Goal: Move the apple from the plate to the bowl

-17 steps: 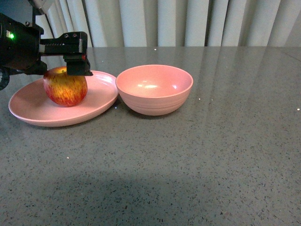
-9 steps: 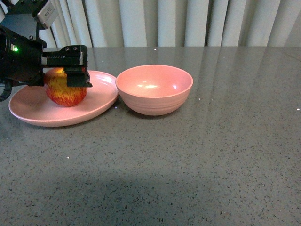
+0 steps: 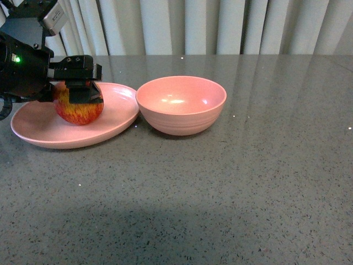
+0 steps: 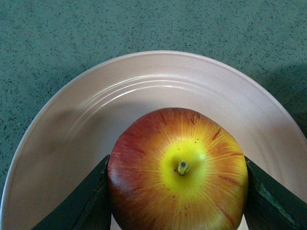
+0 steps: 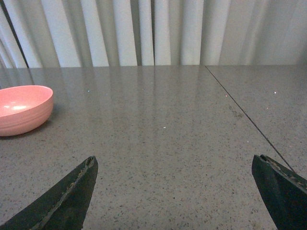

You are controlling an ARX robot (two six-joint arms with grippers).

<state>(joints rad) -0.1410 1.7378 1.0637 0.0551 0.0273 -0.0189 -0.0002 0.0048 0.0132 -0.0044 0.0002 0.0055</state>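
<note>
Grey speckled stone makes up the desk (image 3: 248,182), with pale pleated curtains (image 3: 220,27) hanging behind it, and on its left part sit the two pink dishes: the wide shallow plate (image 3: 38,130) and, just beside it to the right with the rims close together, the deep round bowl (image 3: 182,118), which holds nothing. The apple (image 3: 77,110) rests on the plate, stem dimple up, and the left arm (image 3: 25,66) reaches over it from the left. In the left wrist view the left jaws straddle the fruit, one dark finger (image 4: 91,201) lying against each flank of the apple with no gap showing on either side, so they appear closed on it, though how firm the squeeze is cannot be told. The right jaws, seen only in the right wrist view, stand wide apart with nothing between them, hanging over bare desk well to the right of the bowl. The step in hand looks like the grasp itself: the fruit is caught but not yet lifted off the plate. The next move calls for a straight lift high enough to clear the bowl's near wall — that rim stands taller than the plate's edge — then a short carry to the right until the apple hangs over the bowl's hollow, and a lowering before the jaws let go, since a round apple dropped from height could bounce or roll out.
</note>
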